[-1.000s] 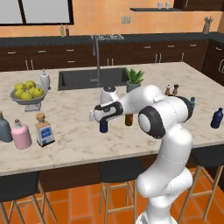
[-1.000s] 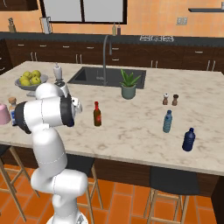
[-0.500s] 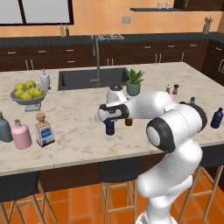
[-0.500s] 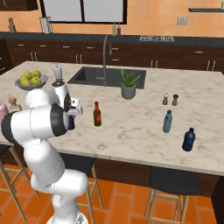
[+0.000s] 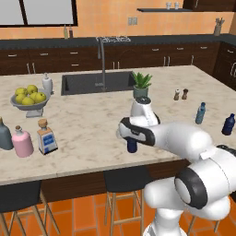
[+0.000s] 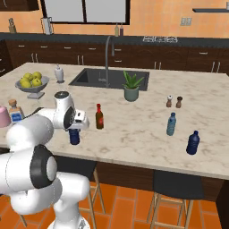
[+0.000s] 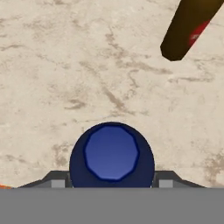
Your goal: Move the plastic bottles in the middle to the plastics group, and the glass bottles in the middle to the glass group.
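Observation:
My gripper (image 5: pixel 132 138) is shut on the small dark navy-blue plastic bottle (image 5: pixel 132 146), which hangs just above the counter near its front edge. The hand view looks down on the bottle's cap (image 7: pixel 111 152) between my fingertips. The slim dark-brown glass bottle (image 6: pixel 99 117) with a red cap stands just right of my gripper (image 6: pixel 74 130). The square clear bottle (image 5: pixel 47 137) stands at the left beside the pink bottle (image 5: pixel 22 142) and the grey-blue bottle (image 5: pixel 4 136). The teal-blue bottle (image 5: pixel 200 113) and the brighter blue bottle (image 5: pixel 227 124) stand at the right.
A fruit bowl (image 5: pixel 30 99) and a white bottle (image 5: pixel 47 84) stand at the back left. The sink (image 5: pixel 97 82) and its faucet lie behind, a potted plant (image 5: pixel 141 85) beside them. Two shakers (image 5: pixel 180 94) stand toward the right. Stools stand below the counter's front edge.
My arm has swung to the right and toward the counter's front edge, carrying the navy-blue bottle with it. The other bottles have not moved.

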Motion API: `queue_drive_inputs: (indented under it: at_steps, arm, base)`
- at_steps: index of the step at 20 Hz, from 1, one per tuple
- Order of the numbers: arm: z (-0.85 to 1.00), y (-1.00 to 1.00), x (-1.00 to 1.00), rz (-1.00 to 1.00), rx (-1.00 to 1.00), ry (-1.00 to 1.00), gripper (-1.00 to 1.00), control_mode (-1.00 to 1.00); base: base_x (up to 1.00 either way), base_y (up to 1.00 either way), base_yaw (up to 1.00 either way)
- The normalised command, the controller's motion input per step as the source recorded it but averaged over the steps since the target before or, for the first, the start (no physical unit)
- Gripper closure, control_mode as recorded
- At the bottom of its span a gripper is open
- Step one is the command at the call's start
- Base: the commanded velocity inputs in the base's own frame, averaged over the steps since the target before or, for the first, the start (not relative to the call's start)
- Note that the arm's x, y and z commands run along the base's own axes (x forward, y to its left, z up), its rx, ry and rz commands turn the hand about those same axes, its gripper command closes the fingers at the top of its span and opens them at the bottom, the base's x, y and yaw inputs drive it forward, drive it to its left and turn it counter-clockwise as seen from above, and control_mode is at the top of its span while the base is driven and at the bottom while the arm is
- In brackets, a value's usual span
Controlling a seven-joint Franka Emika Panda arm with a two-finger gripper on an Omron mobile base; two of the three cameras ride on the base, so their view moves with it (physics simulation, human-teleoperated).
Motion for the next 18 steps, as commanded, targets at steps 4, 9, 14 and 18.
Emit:
queue_drive_inputs:
  at_steps: [4,9,14,18]
  arm:
    - [0.13,-0.95,-0.41,-0.04,0.0,0.0,1.0,-1.0]
    - [0.41,-0.98,-0.01,-0.06,0.0,0.0,1.0,-1.0]
    - [0.67,-0.95,0.0,-0.04,0.0,0.0,1.0,-1.0]
    - [0.52,-0.93,0.08,-0.03,0.0,0.02,1.0,-1.0]
  base:
    - [0.0,0.0,0.0]
    - [0.0,0.0,0.0]
    - [0.0,0.0,0.0]
    - [0.0,0.0,0.0]
